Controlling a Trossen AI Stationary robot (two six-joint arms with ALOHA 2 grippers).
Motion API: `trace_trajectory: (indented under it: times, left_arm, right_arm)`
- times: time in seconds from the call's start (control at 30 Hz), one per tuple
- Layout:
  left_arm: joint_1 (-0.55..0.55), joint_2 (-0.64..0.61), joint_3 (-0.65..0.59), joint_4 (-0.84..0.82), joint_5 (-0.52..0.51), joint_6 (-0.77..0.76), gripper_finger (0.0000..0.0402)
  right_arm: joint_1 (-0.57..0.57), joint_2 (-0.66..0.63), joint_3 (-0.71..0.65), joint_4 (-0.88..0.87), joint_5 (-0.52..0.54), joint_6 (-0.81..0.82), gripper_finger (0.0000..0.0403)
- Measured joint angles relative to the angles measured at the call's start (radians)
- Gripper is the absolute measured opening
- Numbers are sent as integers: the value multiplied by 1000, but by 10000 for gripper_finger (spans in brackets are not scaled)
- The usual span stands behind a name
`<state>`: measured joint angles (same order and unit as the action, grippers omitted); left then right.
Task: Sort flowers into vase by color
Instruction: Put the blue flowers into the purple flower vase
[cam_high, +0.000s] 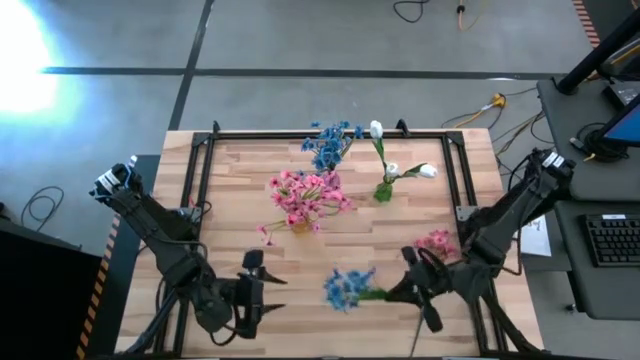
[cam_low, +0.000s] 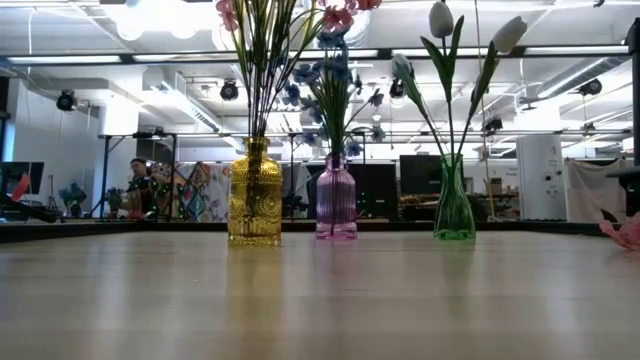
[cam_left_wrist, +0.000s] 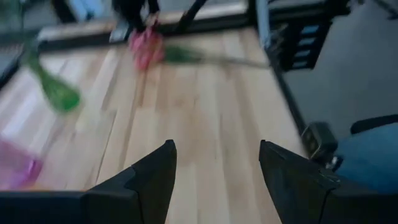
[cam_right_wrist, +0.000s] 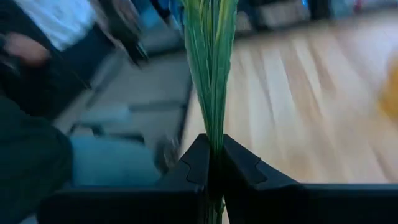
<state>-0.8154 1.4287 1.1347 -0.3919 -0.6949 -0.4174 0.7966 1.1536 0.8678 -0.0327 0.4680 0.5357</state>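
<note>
Clamping a blue spray (cam_high: 349, 288) by its green stems, the right gripper (cam_high: 408, 292) is seen at five o'clock; the left gripper (cam_high: 262, 291) is held wide at seven.

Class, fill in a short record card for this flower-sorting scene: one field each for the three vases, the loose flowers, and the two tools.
Yellow vase: holds pink flowers
Purple vase: holds blue flowers
Green vase: holds white tulip buds
Loose flowers: one pink spray lying on the table near the right arm
Right tool: shut on the green stems of a blue spray near the table's front edge
Left tool: open, empty, near the front left of the table
</note>
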Motion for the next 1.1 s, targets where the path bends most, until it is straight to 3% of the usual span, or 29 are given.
trace_trajectory:
  times: [0.27, 0.47, 0.63, 0.9, 1.1]
  left_arm:
    - [38, 97, 0, 380, -3, 375, 215]
    - [99, 177, 0, 647, -23, 561, 215]
    - [144, 220, 0, 737, -48, 567, 215]
    - [166, 251, 0, 819, -48, 567, 213]
    - [166, 251, 0, 822, -47, 574, 160]
  right_arm:
    - [-73, 195, -38, 770, 23, -639, 18]
    - [-151, 430, -9, 1223, -38, -915, 18]
    - [-176, 562, 55, 1374, -52, -1033, 18]
    - [-182, 643, 172, 1399, -57, -1165, 18]
    - [-192, 648, 210, 1403, -58, -1202, 18]
